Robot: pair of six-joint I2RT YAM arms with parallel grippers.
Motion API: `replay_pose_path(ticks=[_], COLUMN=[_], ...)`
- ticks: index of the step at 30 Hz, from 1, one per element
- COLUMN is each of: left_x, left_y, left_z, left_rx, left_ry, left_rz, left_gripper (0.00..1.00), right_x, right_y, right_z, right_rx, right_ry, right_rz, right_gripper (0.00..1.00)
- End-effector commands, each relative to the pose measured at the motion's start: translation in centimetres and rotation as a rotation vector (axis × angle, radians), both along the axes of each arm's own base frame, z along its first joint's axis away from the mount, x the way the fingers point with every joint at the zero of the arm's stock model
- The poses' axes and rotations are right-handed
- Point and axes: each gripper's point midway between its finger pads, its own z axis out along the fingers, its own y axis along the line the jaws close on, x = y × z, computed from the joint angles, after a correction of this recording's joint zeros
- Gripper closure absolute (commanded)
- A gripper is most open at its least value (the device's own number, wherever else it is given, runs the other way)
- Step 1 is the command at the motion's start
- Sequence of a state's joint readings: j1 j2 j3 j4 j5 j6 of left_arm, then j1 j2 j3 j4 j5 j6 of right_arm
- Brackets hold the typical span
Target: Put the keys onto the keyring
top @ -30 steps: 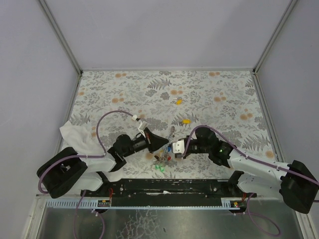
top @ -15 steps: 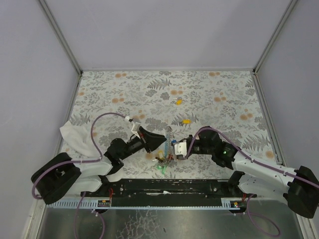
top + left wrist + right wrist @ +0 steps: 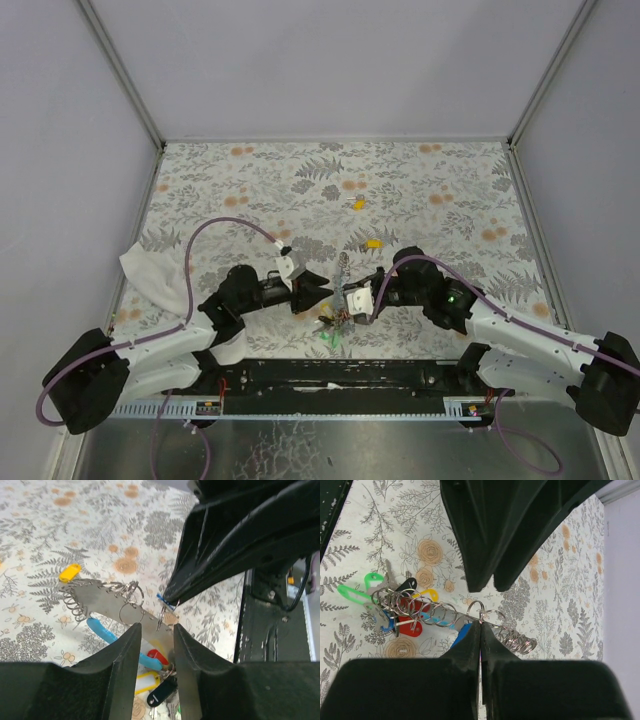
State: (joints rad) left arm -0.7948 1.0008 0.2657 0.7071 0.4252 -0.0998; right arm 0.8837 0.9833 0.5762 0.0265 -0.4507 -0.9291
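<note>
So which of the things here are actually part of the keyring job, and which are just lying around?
Part of the job: keyring, pinched by the shut right gripper; bunch of keys at its end; far yellow key; near yellow key; left gripper, open at the keyring.
Lying about: white cloth.
</note>
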Motion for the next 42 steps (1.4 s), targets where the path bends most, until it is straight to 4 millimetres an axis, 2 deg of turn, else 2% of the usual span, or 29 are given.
replay_pose_path(ticks=[1, 7, 17, 21, 23, 24, 25, 26, 32, 42], left_x=[-0.6, -0.7, -1.2, -1.3, -1.3, -1.3, -1.2, -1.1, 0.7, 1.5], left_y=[-0.5, -0.9, -2.2, -2.3, -2.3, -2.3, -2.3, -2.3, -1.6, -0.8], left_z=[-1.2, -0.9, -1.3, -1.6, -1.7, -1.7, -1.7, -1.8, -1.1, 0.5], left_rx=[0.127, 0.146, 0.161, 0.168, 0.172, 0.172, 0.174, 0.176, 0.139, 0.002], left_ry=[-0.117, -0.198, -0.178, -0.166, -0.162, -0.160, -0.158, -0.153, -0.092, 0.053], left_rz=[-0.121, -0.169, -0.269, -0.282, -0.282, -0.281, -0.273, -0.265, -0.122, 0.010], left_gripper=[0.68, 0.67, 0.68, 0.76, 0.85, 0.93, 0.99, 1.00, 1.00, 1.00], right_x=[-0.5, -1.0, -1.3, -1.4, -1.4, -1.4, -1.4, -1.4, -1.3, -2.0], right_y=[1.4, 1.5, 1.7, 1.7, 1.7, 1.6, 1.6, 1.4, 0.4, -0.6], right_z=[3.6, 3.4, 3.3, 3.4, 3.5, 3.5, 3.5, 3.4, 2.7, 0.5], right_rx=[0.059, 0.049, 0.049, 0.051, 0.055, 0.054, 0.051, 0.048, 0.032, 0.045], right_ry=[-0.078, -0.088, -0.080, -0.081, -0.082, -0.080, -0.079, -0.077, -0.067, -0.004], right_rz=[0.092, 0.133, 0.155, 0.156, 0.157, 0.156, 0.154, 0.150, 0.098, 0.055], right_gripper=[1.00, 1.00, 1.00, 1.00, 1.00, 1.00, 1.00, 1.00, 1.00, 1.00])
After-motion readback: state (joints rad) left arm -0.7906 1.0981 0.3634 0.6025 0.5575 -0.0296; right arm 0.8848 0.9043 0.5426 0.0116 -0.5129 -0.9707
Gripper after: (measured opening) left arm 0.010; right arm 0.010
